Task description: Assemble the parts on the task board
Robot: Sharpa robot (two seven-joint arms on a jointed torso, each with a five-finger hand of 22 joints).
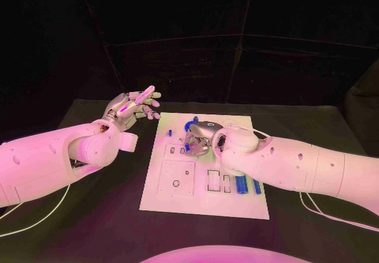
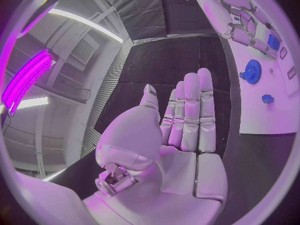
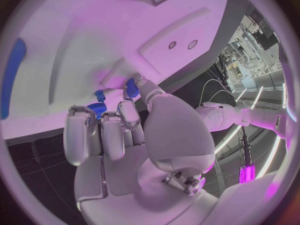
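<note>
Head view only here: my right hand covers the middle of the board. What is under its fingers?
Observer: In the right wrist view, the right hand has its thumb tip against a small blue part. I cannot tell whether the part is gripped.
Operator: Anything else close by?
Observer: A blue gear lies on the task board, just beyond the fingers.
Operator: Is the left hand carrying something?
Observer: No. The left wrist view shows the left hand flat, with its palm empty.
</note>
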